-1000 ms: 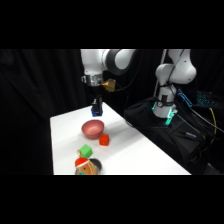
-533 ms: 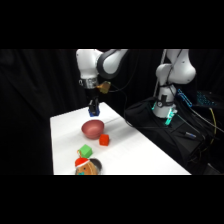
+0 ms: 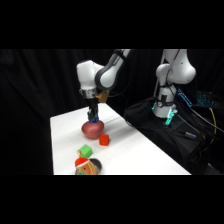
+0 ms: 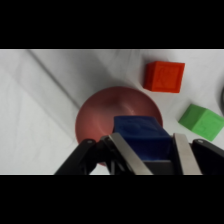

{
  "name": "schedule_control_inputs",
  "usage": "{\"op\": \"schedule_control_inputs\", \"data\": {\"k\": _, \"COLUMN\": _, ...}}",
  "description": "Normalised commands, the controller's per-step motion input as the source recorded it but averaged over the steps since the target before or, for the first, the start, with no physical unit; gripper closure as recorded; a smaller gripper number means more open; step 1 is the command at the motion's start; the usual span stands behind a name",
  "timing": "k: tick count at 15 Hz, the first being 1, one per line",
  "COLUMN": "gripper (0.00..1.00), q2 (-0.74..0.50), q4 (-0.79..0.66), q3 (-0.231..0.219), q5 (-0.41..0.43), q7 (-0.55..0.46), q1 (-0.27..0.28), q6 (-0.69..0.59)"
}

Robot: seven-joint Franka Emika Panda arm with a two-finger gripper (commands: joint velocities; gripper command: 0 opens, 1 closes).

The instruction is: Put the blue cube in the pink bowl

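Observation:
My gripper (image 4: pixel 149 156) is shut on the blue cube (image 4: pixel 140 134), which sits between my two fingers (image 4: pixel 126 155). Directly below the cube lies the pink bowl (image 4: pixel 102 117), round and shallow, with nothing in it. In the side view the gripper (image 3: pixel 93 119) hangs just above the pink bowl (image 3: pixel 93 130) near the table's far left part, and the blue cube (image 3: pixel 93 119) shows as a small dark spot at its tip.
A red cube (image 3: pixel 104 140) (image 4: pixel 164 76) lies just beside the bowl and a green cube (image 3: pixel 85 150) (image 4: pixel 202 121) a little further toward the front. A round toy with a red cap (image 3: pixel 87 167) sits at the table's front edge (image 3: pixel 120 172).
The arm has moved down with the blue cube, from a little higher to just above the pink bowl.

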Motion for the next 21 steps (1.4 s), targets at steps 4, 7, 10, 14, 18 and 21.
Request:
{"op": "schedule_control_inputs", "data": {"k": 4, "gripper": 0.72, "q2": 0.27, "q4": 0.17, "q3": -0.009, "q5": 0.194, "q7": -0.08, "q1": -0.029, "q6": 0.21}}
{"op": "schedule_control_inputs", "data": {"k": 7, "gripper": 0.72, "q2": 0.27, "q4": 0.21, "q3": 0.02, "q5": 0.261, "q7": -0.1, "q1": -0.082, "q6": 0.16}}
{"op": "schedule_control_inputs", "data": {"k": 10, "gripper": 0.72, "q2": 0.21, "q4": 0.19, "q3": 0.001, "q5": 0.193, "q7": -0.07, "q1": -0.058, "q6": 0.13}}
{"op": "schedule_control_inputs", "data": {"k": 14, "gripper": 0.1, "q2": 0.13, "q4": 0.18, "q3": -0.055, "q5": 0.102, "q7": 0.02, "q1": 0.01, "q6": 0.1}}
{"op": "schedule_control_inputs", "data": {"k": 18, "gripper": 0.0, "q2": 0.01, "q4": 0.12, "q3": -0.124, "q5": -0.032, "q7": 0.08, "q1": 0.078, "q6": 0.0}}
{"op": "schedule_control_inputs", "data": {"k": 21, "gripper": 0.0, "q2": -0.29, "q4": -0.08, "q3": -0.087, "q5": -0.083, "q7": -0.05, "q1": 0.057, "q6": -0.15}}
